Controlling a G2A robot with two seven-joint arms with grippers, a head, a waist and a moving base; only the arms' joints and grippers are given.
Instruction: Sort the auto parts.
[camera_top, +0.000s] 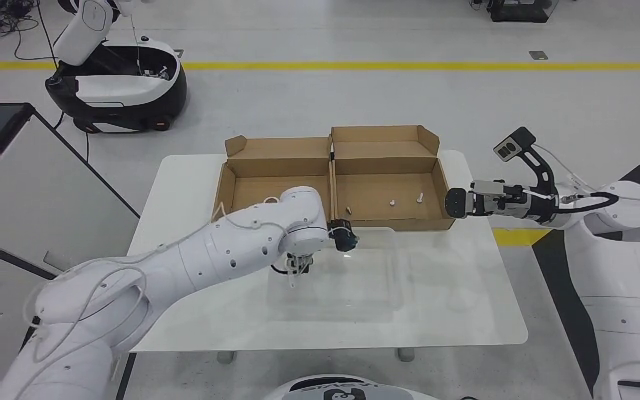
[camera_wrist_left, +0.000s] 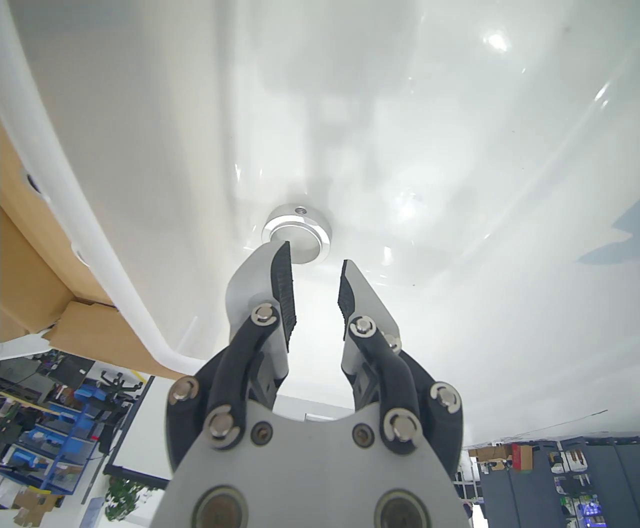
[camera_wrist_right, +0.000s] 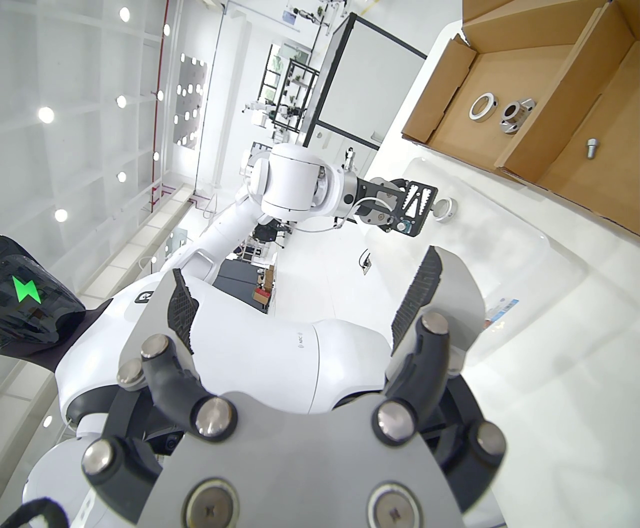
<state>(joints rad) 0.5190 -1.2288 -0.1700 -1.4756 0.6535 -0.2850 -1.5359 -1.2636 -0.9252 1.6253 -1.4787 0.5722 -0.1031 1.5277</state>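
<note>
1. Closest up, found the left gripper (camera_wrist_left: 314, 255) parted narrowly and holding nothing, tips poised just over a metal collar (camera_wrist_left: 296, 232) lying flat on the floor of the clear tray (camera_wrist_left: 100, 260).
2. Judged the collar off-centre to the jaws, nearer one fingertip (camera_wrist_left: 281, 270). Expected a closing there to nudge it aside or pinch only the rim.
3. Reckoned the glossy tray floor and the smooth metal likely to allow a skid or a pop-out under a shallow bite.
4. Feared a drop on the way to the cardboard box (camera_top: 330, 180), just beside the tray, and a clip on the box wall from too low a carry.
5. Saw a ring (camera_wrist_right: 483, 107) and a flanged hub (camera_wrist_right: 517, 115) in one compartment and a bolt (camera_wrist_right: 591, 148) in the other. Flagged the wrong compartment as the sorting risk.
6. Found the right gripper (camera_wrist_right: 305, 270) spread wide and empty at the box's right end, well apart from the left. Saw a clash only in a joint reach for the box.
</note>
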